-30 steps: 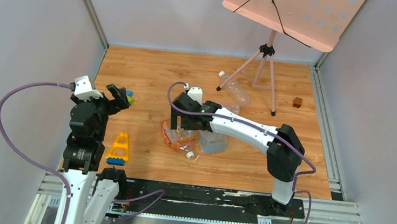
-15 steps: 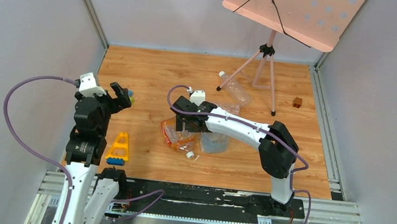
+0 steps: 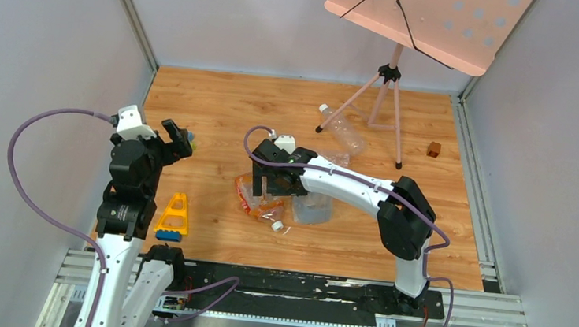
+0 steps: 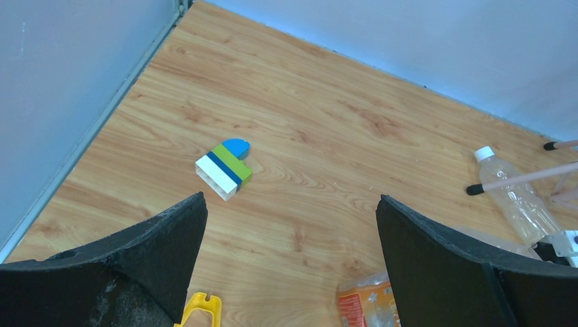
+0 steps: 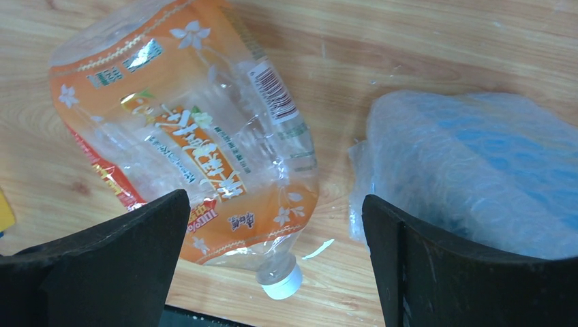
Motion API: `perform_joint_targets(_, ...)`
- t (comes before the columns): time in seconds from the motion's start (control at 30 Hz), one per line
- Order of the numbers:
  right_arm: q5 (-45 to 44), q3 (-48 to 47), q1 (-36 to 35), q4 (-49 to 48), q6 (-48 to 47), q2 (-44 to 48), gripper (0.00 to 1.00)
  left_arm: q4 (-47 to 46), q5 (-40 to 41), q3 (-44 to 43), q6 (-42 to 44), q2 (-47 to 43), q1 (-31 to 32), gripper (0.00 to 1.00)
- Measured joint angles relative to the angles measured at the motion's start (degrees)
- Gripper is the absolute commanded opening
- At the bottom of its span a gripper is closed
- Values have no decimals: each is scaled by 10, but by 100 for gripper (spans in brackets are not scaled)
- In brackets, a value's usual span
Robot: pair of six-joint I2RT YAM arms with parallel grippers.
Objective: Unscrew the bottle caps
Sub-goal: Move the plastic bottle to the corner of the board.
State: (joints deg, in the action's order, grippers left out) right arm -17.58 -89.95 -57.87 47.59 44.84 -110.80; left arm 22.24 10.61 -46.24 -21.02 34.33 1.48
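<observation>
**Fig. 1.** Two-arm bench, seen from overhead and from both wrists.

**(a) Right arm.** The right gripper (image 5: 272, 204) hangs with its jaws spread wide and nothing between them. It is directly above the orange-labelled bottle (image 5: 198, 136), a crushed clear bottle lying on its side near the middle of the wooden table (image 3: 228, 103). The bottle's white cap (image 5: 283, 281) sits on the neck. The neck points toward the near edge of the table, and the cap lies between the two black fingers (image 5: 102, 252) in the wrist view. Neither finger touches the cap or the bottle. Just beside the bottle, on its right, lies a bluish translucent object (image 5: 470, 170) with a bubbled surface. It may be another crumpled bottle or a wad of wrap; the view does not settle which.

**(b) Left arm.** The left gripper (image 4: 290, 204) is also splayed fully and empty. It is held above the left part of the table and aimed at a striped toy block (image 4: 223, 168), banded white, blue and green, which lies flat on the wood. A yellow plastic toy (image 3: 175, 215) lies close to the left arm, nearer the table's front edge.

**(c) Far field.** A clear bottle (image 4: 514, 194) lies on its side among the feet of the pink tripod stand (image 3: 390, 72). The far cap (image 4: 483, 153), also white, is on its neck. One black-tipped leg of the stand crosses just in front of this bottle in the left wrist view. A brown cube (image 3: 434, 149) sits near the right edge, well apart from both grippers
</observation>
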Motion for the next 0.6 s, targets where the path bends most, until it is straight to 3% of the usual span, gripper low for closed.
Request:
perform_joint_targets(0.27, 42, 4, 8, -16, -14, -2, 100, 8, 0, 0, 1, -4, 0, 100)
perform_joint_targets(0.6, 98, 82, 16, -77, 10, 3, 100, 12, -1, 0, -3, -7, 0, 100)
